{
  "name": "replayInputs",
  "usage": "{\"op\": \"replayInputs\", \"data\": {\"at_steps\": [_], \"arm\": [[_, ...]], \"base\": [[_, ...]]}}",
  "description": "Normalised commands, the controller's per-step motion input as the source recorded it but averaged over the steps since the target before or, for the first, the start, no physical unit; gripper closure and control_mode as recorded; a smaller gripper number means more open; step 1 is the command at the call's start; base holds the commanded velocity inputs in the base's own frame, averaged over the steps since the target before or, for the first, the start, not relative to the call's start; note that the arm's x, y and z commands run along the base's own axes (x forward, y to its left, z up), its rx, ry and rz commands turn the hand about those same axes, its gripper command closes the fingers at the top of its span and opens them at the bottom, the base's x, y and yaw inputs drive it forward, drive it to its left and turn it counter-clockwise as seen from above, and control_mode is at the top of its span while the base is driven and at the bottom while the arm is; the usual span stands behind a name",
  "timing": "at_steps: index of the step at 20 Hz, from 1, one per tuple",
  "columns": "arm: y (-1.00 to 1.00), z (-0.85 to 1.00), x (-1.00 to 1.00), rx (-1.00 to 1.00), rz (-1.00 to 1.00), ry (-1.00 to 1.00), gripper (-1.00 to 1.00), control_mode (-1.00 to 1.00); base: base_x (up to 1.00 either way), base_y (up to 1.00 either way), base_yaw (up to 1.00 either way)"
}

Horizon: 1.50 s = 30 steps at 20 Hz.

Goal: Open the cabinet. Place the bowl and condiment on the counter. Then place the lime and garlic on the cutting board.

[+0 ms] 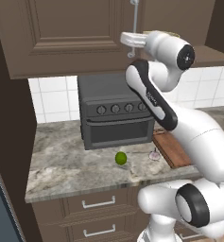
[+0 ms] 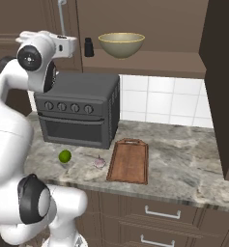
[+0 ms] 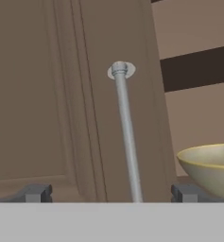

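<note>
The fingers stand wide open and empty, still short of the cabinet door's upright handle ahead of them.

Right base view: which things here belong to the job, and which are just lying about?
Job: cabinet, bowl, condiment, counter, lime, garlic, cutting board.
Lying about: toaster oven.
</note>
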Motion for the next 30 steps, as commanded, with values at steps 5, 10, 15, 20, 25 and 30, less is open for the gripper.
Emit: {"op": "replayInputs", "data": {"at_steps": [5, 10, 15, 20, 25, 30], "arm": [[0.0, 0.0, 0.4, 0.0, 0.0, 0.0, -1.0, -1.0], [0.0, 0.0, 0.4, 0.0, 0.0, 0.0, -1.0, -1.0], [0.0, 0.0, 0.39, 0.0, 0.0, 0.0, -1.0, -1.0], [0.0, 0.0, 0.38, 0.0, 0.0, 0.0, -1.0, -1.0], [0.03, -0.02, 0.39, -0.01, 0.0, 0.0, -1.0, -1.0], [0.08, -0.07, 0.37, -0.04, 0.0, 0.0, 1.0, -1.0]], "base": [[0.0, 0.0, 0.0], [0.0, 0.0, 0.0], [0.0, 0.0, 0.0], [0.0, 0.0, 0.0], [0.0, 0.0, 0.0], [0.0, 0.0, 0.0]]}}
